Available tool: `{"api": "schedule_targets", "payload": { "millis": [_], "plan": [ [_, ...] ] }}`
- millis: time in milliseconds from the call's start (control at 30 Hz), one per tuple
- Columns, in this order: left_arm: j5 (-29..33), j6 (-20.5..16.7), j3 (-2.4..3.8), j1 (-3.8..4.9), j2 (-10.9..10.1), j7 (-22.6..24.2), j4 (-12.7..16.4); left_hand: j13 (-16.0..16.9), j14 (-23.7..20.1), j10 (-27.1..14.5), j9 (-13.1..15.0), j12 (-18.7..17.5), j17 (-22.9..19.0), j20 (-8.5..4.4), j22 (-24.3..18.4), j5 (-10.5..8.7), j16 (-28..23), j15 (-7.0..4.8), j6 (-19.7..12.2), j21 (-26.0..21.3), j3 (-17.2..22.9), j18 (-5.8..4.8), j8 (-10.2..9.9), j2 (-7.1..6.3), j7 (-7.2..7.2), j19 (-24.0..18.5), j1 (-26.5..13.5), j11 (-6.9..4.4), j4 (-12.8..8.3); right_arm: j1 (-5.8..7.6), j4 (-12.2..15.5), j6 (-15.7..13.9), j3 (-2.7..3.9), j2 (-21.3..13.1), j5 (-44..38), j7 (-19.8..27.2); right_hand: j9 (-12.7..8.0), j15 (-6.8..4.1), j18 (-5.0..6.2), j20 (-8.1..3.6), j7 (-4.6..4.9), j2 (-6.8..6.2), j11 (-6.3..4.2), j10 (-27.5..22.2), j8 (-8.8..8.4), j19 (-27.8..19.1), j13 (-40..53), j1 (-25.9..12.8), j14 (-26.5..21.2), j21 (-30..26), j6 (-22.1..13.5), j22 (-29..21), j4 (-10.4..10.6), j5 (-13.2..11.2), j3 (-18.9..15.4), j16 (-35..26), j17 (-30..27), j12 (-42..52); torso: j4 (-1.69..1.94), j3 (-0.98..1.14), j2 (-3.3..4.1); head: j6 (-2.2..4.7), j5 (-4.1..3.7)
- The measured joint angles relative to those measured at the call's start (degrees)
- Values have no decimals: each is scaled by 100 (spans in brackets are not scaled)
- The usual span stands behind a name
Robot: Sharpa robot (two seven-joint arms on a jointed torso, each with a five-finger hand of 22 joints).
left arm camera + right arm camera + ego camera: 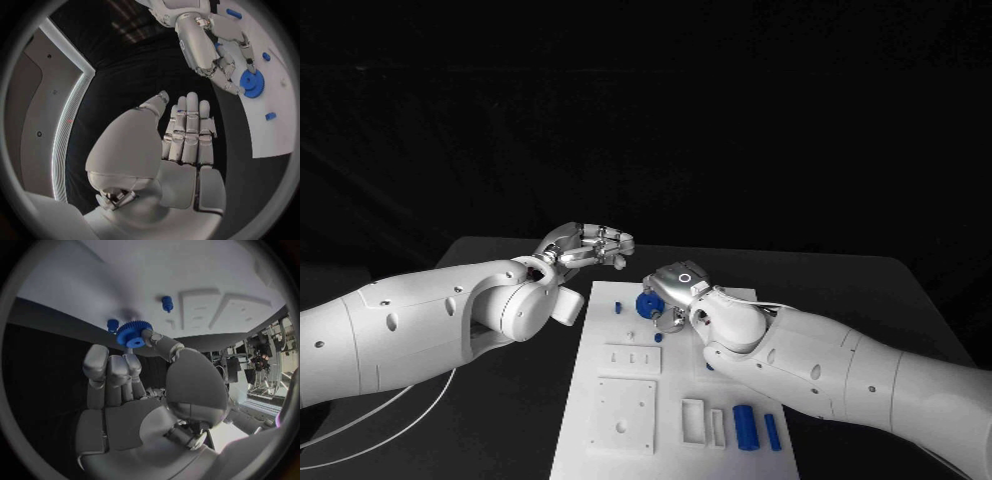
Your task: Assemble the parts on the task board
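Observation:
The white task board [589, 440] lies in the middle of the black table. A blue gear [649, 305] sits at the board's far end, and my right hand [679, 288] pinches it between thumb and fingers; the right wrist view shows the thumb tip at the hub of the gear [133, 333]. In the left wrist view the right hand [209, 47] has its fingertips on the gear [253, 84]. My left hand [589, 245] hovers beyond the board's far left corner, fingers stretched out and holding nothing [187, 130].
Two blue cylinders [746, 428] [772, 430] lie at the board's near right, beside a white frame piece [694, 420]. Raised white plates [625, 413] [633, 358] are at the board's near left. A small blue peg [620, 307] stands left of the gear.

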Motion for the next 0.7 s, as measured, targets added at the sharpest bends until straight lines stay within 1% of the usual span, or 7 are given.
{"api": "schedule_targets", "payload": {
  "millis": [133,467,500,633,700],
  "plan": [
    [0,0,1,0,3,0,2,0,0,0,0,0,0,0,0,0,0,0,0,0,0,0,0,0,0,0,0,0,0,-24,-94,26,-40,20,5,5,0,6,0,1,0,0,0,0,-7,1,-10,0,6,0,1,0,0,0,0,0,0,0,0,0,-1,-3,5],
    [0,0,1,1,11,-1,3,-1,0,0,2,0,0,0,-1,0,0,0,0,0,0,0,0,0,0,0,0,0,0,-25,-260,30,-52,82,50,43,-1,-13,0,10,-1,0,0,0,-22,8,-32,0,-13,0,2,0,0,0,0,-23,-1,-5,-3,6,-4,-12,32],
    [0,0,1,1,11,-1,3,-1,0,0,4,0,0,0,-1,0,0,0,0,0,0,0,0,0,0,0,0,0,0,-25,-278,30,-56,89,60,48,-1,-13,1,10,-1,-27,5,-42,-22,8,-69,-27,-13,0,2,0,0,-23,0,-23,-1,-66,-3,6,-4,-12,33],
    [-1,0,1,1,13,-2,1,-1,0,0,4,0,0,0,-1,0,0,0,0,0,0,0,0,0,0,0,0,0,0,-25,-322,29,-69,120,103,70,-35,-13,0,-9,-9,-31,43,-129,-76,-14,-142,-31,-13,-1,10,0,16,-108,-17,-66,-1,-156,-6,7,-5,-12,41],
    [-1,0,1,2,16,-2,0,-1,0,0,4,0,0,0,-1,0,0,0,0,0,0,0,0,0,0,0,0,0,0,-25,-331,28,-71,129,124,78,-50,-9,0,-11,-8,-31,62,-189,-119,-34,-179,-31,-18,-1,8,0,16,-213,-17,-67,-1,-214,-7,9,-5,-12,45]
  ]
}}
